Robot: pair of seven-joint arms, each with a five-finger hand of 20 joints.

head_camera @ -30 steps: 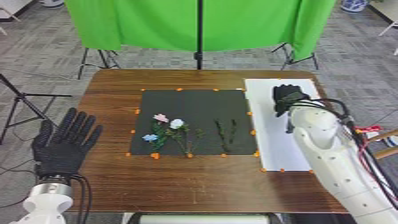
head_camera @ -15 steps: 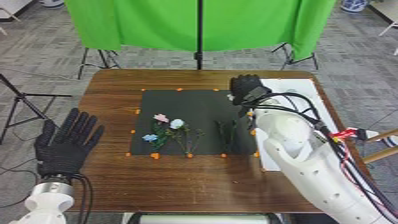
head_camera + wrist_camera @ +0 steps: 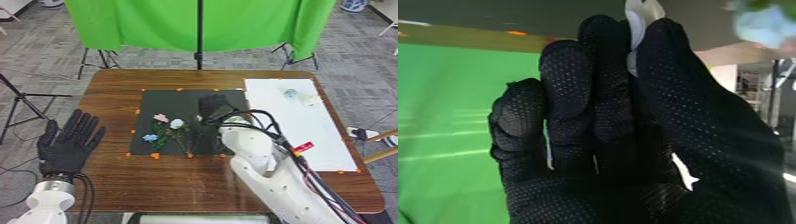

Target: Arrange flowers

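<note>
Right hand (image 3: 216, 107): We have it over the far right part of the black mat (image 3: 182, 102). In the right wrist view, our right hand (image 3: 567, 202) is curled, with its fingers bent, with the thumb close up to the fingers and white petals (image 3: 645, 14) pinched between them.
Left hand (image 3: 66, 154): We hold it wide open at the left edge of the brown table (image 3: 169, 190), with nothing in it.
Mat flowers: We see a pink flower (image 3: 160, 118) and a white flower (image 3: 177, 123) near each other. A blue flower (image 3: 150, 137) lies nearer to us. Green leaves (image 3: 160, 145) lie just beside the blue one. All are on the left part of the mat.
White sheet (image 3: 311, 132): We have it just beside the mat, on the right. A pale blue thing (image 3: 290, 93) and a pale thing (image 3: 309, 100) lie near its far end, too small for us to name.
Green cloth (image 3: 133, 25): We see it hanging past the table.
</note>
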